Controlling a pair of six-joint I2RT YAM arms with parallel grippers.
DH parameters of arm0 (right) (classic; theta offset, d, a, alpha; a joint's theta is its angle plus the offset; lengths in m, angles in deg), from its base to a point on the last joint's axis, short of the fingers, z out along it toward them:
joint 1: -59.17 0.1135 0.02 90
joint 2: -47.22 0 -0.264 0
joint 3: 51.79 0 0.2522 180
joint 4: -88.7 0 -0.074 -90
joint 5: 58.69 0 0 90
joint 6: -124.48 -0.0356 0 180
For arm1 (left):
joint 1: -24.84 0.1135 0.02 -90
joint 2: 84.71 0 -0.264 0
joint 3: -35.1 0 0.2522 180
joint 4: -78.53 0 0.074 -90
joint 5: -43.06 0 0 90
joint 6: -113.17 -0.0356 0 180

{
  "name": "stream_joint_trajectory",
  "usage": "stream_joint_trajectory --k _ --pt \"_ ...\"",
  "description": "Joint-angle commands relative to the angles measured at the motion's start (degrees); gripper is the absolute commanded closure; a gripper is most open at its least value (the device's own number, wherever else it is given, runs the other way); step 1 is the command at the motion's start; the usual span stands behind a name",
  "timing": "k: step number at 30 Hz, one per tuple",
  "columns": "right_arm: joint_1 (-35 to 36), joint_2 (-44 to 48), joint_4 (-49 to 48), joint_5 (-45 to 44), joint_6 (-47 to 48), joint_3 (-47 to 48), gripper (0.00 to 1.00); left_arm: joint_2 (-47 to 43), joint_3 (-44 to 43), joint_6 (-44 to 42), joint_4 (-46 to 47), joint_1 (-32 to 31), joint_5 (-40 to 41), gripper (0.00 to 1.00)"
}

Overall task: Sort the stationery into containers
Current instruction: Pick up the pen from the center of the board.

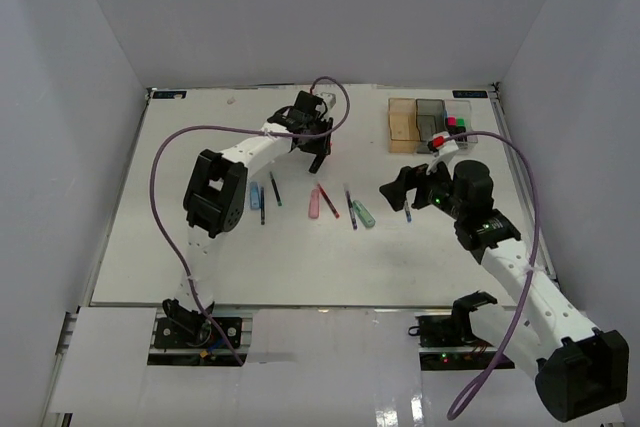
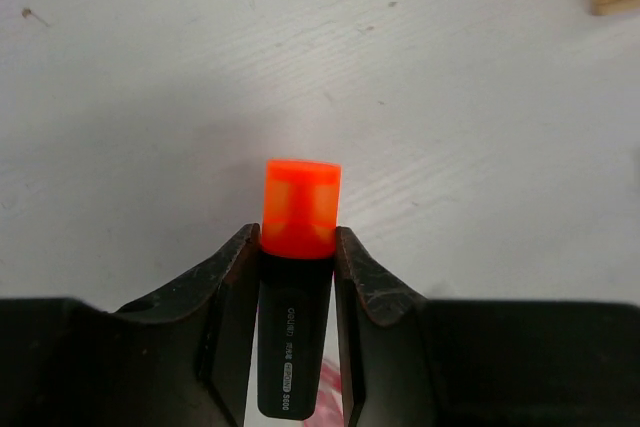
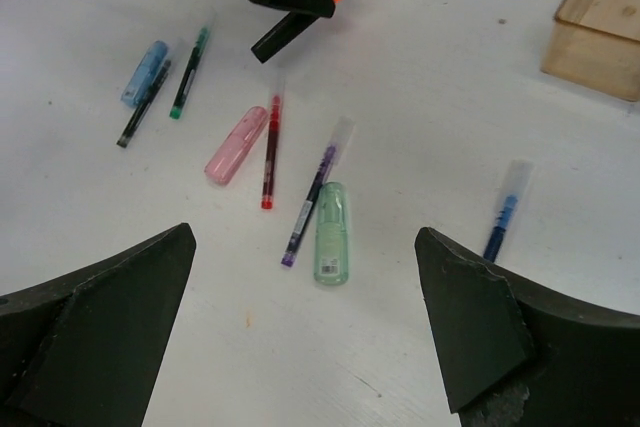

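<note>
Left wrist, left gripper (image 2: 297,237) clenched on orange-capped highlighter (image 2: 296,292), cap jutting forward

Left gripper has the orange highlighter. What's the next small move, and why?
Probably carry it right toward the clear bin: the left gripper is shut on the highlighter, well left of the bins, and that bin already seems to hold coloured caps.

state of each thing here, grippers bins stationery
left gripper, shut on orange highlighter
orange highlighter, capped, gripped
right gripper, open, empty
amber bin, looks empty
clear bin, holds highlighters
red pen, lying loose
purple pen, lying loose
blue pen, lying loose
green pen, lying loose
black pen, lying loose
mint stick, lying loose
pink stick, lying loose
blue stick, lying loose
</note>
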Motion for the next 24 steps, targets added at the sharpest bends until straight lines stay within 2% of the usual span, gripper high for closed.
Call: stream_joint_trajectory --k 1,4,6,10,14,16,24 --pt "4.2 -2.13 -4.52 -2.4 -2.63 2.9 0.02 -13.33 4.06 13.81 3.13 -0.32 -4.78 0.74" --pt "11.48 -7.39 -6.02 -7.23 -4.13 6.05 0.02 -19.24 10.82 22.43 9.36 -0.59 -8.22 0.73" --pt "13.79 -9.6 -6.64 -10.75 -6.05 7.64 0.01 -23.18 14.09 27.52 11.57 -1.2 -8.49 0.73" --pt "18.97 -15.22 -8.57 -15.06 -8.6 10.98 0.0 -29.43 23.31 32.89 18.5 -2.87 -7.27 0.75" --pt "21.17 -19.01 -9.8 -16.91 -9.84 15.02 0.0 -33.84 27.81 35.28 21.86 -4.63 -3.75 0.77" --pt "21.53 -20.42 -10.6 -16.48 -10.54 16.08 0.05 -35.68 29.74 35.81 23.79 -5.15 -3.22 0.77" --pt "21.88 -24.02 -12.35 -16.74 -11.43 18.9 0.11 -41.22 34.23 36.95 29.24 -6.83 -1.37 0.78"
